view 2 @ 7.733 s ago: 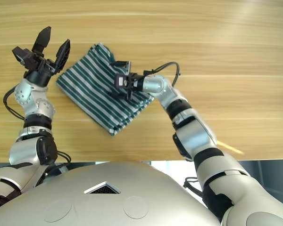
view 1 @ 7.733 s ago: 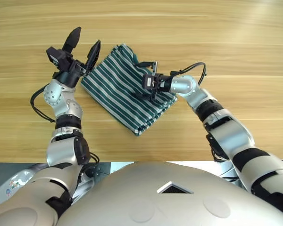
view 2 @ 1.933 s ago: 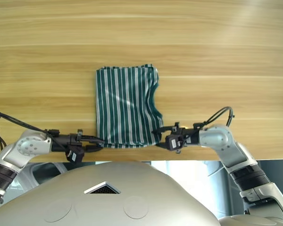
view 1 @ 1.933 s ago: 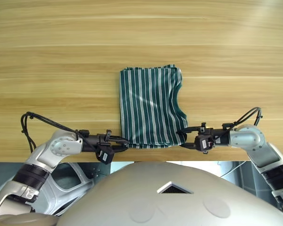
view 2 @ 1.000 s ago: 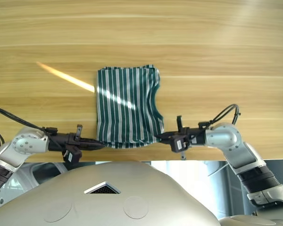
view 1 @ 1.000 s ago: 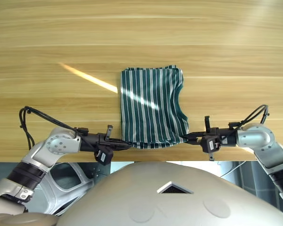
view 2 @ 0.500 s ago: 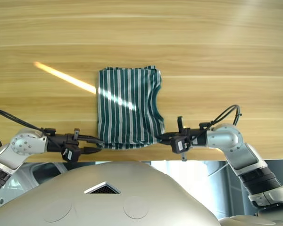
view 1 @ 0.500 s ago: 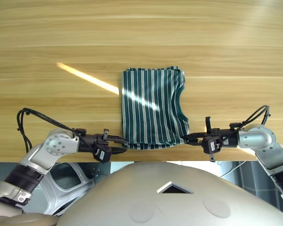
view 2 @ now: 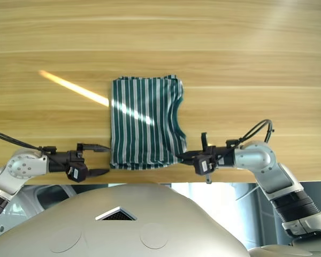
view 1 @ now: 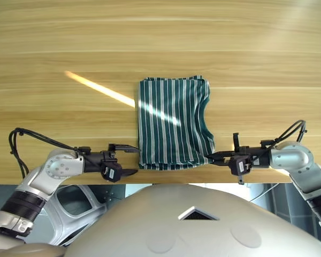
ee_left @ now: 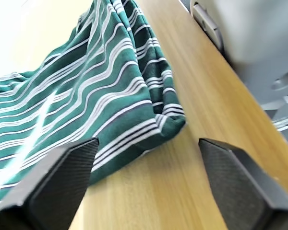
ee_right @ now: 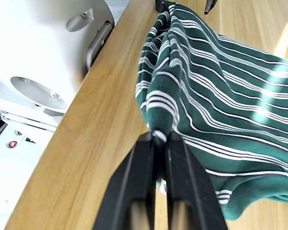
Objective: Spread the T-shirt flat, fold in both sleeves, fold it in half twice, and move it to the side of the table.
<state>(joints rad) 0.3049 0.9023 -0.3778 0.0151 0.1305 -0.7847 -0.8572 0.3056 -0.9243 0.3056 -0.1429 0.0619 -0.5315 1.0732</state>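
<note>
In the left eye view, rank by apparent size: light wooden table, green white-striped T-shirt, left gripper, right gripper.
Largest: light wooden table. Then green white-striped T-shirt. Smallest: left gripper and right gripper, too alike to rank.

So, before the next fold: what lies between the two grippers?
The shirt, in the left eye view: left gripper open beside it, right gripper pinching its corner.

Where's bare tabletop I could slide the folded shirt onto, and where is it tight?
Bare table runs wide on both sides of the T-shirt and beyond its far edge. It is tight along the near edge: the left gripper, jaws open, sits by one corner; the right gripper pinches the other.
</note>
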